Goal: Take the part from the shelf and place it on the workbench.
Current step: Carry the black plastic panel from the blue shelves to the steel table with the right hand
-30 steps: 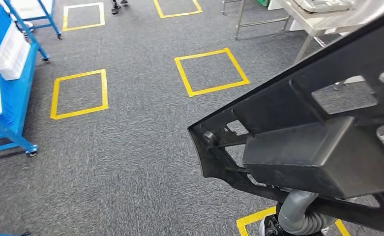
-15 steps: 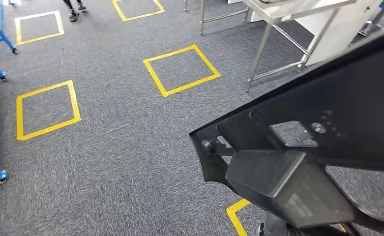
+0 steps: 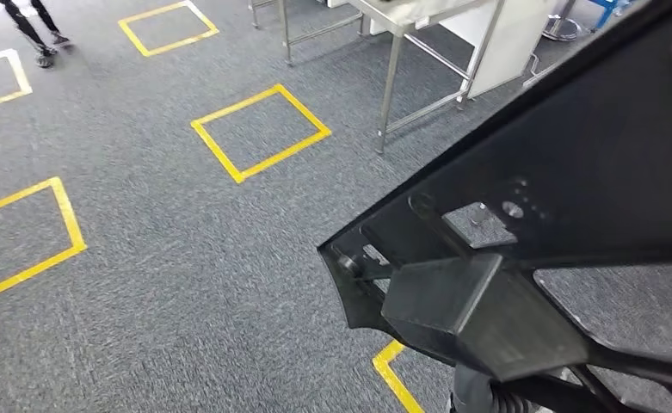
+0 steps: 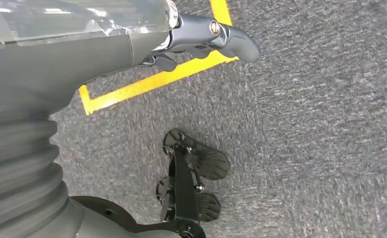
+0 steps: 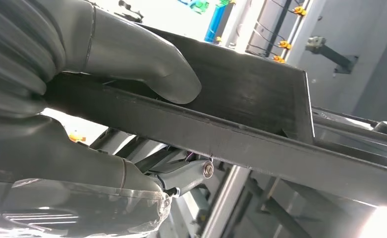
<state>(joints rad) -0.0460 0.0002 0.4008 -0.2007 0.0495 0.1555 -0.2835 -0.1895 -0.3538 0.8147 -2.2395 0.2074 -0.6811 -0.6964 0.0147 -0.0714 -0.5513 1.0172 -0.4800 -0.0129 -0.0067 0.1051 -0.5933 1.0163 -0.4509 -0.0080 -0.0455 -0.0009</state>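
A large black part (image 3: 564,198), a flat matt frame of moulded plastic or metal with rectangular cut-outs, small round bosses and a solid box-shaped block on its underside, fills the right side of the head view, held up above the floor. In the right wrist view its faintly scratched black plate and long straight rail (image 5: 241,134) pass through the right robot hand (image 5: 107,99): the thick smooth grey thumb presses on the top of the plate while the fingers wrap under the rail, so the hand is closed firmly on the part.

The left robot hand (image 4: 201,42) hangs over the floor in the left wrist view, with its dark glossy fingers stretched out, slightly apart and holding nothing; a grey ribbed cover sits behind it.

The floor is speckled grey carpet (image 3: 186,275) with a fine woven texture, marked by squares of yellow tape (image 3: 260,132). Ahead stands a counter with a pale top on thin bright steel legs (image 3: 418,52), well apart from the part. A person's dark legs and shoes (image 3: 31,30) stand at the far left.

Compared with a second ago the whole view has swung: the blue shelf has left the picture, the taped squares lie further left, and the counter is nearer the middle.
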